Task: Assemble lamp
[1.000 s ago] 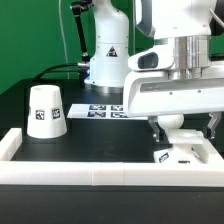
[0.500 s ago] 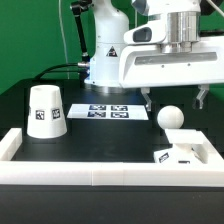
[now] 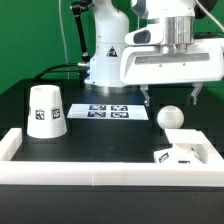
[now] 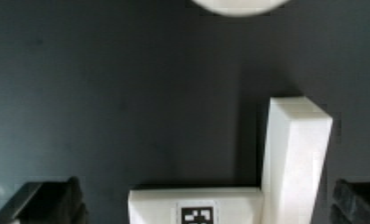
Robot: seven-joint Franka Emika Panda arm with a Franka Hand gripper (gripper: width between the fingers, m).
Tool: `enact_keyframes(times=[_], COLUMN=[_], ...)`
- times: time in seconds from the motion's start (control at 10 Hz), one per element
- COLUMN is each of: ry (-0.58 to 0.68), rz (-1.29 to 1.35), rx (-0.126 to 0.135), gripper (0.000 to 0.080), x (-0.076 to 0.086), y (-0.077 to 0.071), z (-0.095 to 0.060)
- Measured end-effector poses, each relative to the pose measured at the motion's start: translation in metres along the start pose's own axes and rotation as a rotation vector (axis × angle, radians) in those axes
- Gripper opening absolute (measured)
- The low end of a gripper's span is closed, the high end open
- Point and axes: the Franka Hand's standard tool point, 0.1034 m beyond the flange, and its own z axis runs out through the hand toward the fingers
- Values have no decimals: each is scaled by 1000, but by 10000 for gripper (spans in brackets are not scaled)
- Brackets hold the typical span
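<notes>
The ball-shaped bulb rests on the black table just behind the flat square base, apart from it. The base lies in the corner of the white rail at the exterior view's right. The tapered shade stands upright at the exterior view's left. My gripper hangs open and empty higher than the bulb and away from it. In the wrist view the bulb is at the picture's edge, and the tagged base lies between the open fingers of my gripper.
A white rail runs along the table's front, with a short wall beside the base. The marker board lies at the middle back. The robot's base stands behind it, with cables at the left.
My gripper was low around the base one second ago. It has let the base go and moved mostly sideways, rising a little, and the bulb stays on the table.
</notes>
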Motion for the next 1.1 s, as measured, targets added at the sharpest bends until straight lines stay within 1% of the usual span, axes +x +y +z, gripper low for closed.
enact_keyframes(times=[0.2,0.3,0.4,0.5,0.6,0.9,1.0,1.1], ry=[-1,-4,-26,-43,-50,-77,-158,-196], rz=[19,109,188,233,282,255,204,198], rx=[0,3,0,4,14,11,8,7], gripper=[699,699,699,699,699,699,699,699], x=[-1,-5,-15,-19,-21,-22,-21,-20], y=[0,0,-4,-3,0,1,0,-1], z=[0,-4,-5,-3,-1,-1,-3,-2])
